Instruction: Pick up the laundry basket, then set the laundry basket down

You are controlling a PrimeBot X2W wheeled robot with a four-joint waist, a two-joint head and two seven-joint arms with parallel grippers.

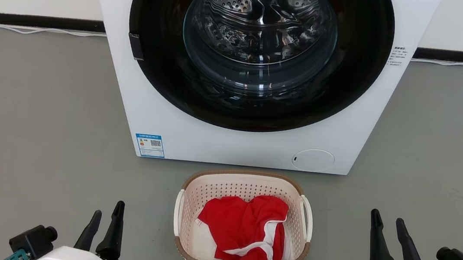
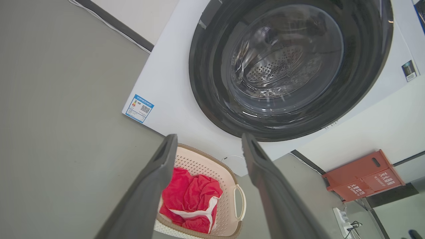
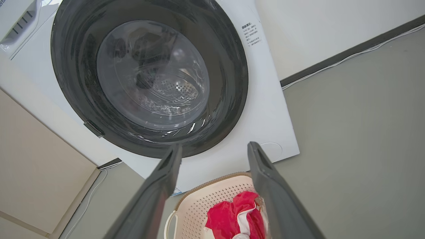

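Head view: laundry basket (image 1: 229, 188) sits on the grey floor (image 1: 31, 124), just in front of the white washing machine (image 1: 172, 110). A red garment (image 1: 242, 227) with white trim lies inside it. Left gripper (image 1: 108, 209) is at lower left and right gripper (image 1: 387, 217) at lower right. Each is off to its side of the basket, not touching it, with fingers parted and empty.

Left wrist view: left gripper (image 2: 209, 137) is spread wide with nothing between the fingers. The basket (image 2: 199, 164) is low between them, one white handle (image 2: 239, 202) visible. An orange box (image 2: 362, 176) stands by the wall.

Right wrist view: right gripper (image 3: 215, 146) is also wide and empty. The basket (image 3: 206, 196) is at bottom centre with the machine's round glass door (image 3: 149, 73) above it.
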